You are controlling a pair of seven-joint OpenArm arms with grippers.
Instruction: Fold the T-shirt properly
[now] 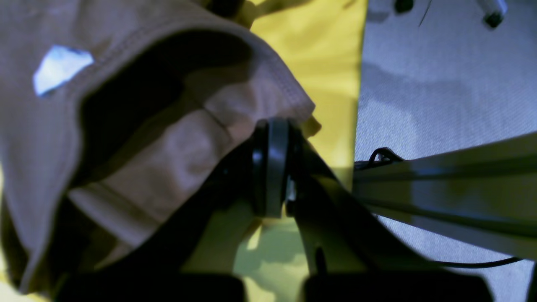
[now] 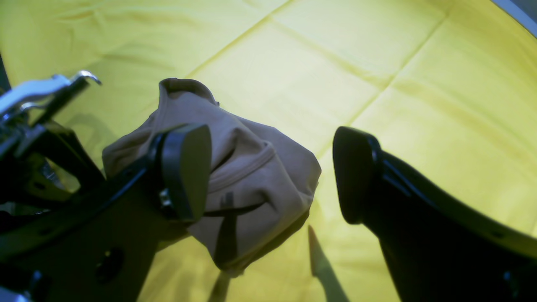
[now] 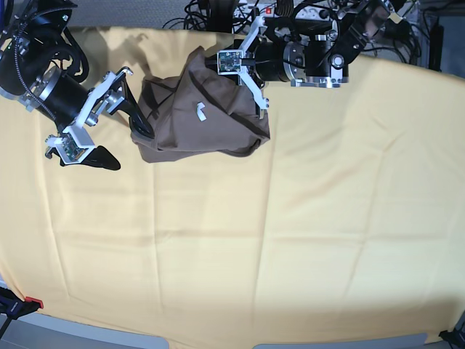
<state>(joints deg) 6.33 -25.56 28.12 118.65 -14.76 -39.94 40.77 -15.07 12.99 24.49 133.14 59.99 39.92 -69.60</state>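
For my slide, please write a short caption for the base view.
Left gripper pinches the bunched T-shirt above the yellow cloth; right gripper is open beside it.

A large yellow cloth (image 3: 305, 218) covers the table, creased into a grid of fold lines. Black cables (image 3: 211, 11) tangle beyond its far edge.

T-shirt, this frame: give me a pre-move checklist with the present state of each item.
1. Left hand shut on the T-shirt: ok, fabric pinched at a hem.
2. Right hand gripping the fabric: not ok, open; one finger is above the bundle.
3. T-shirt spread flat: not ok, bunched in a heap.
4. T-shirt over the yellow cloth: ok.
5. White tag visible: ok.
6. Sleeves located: cannot tell.
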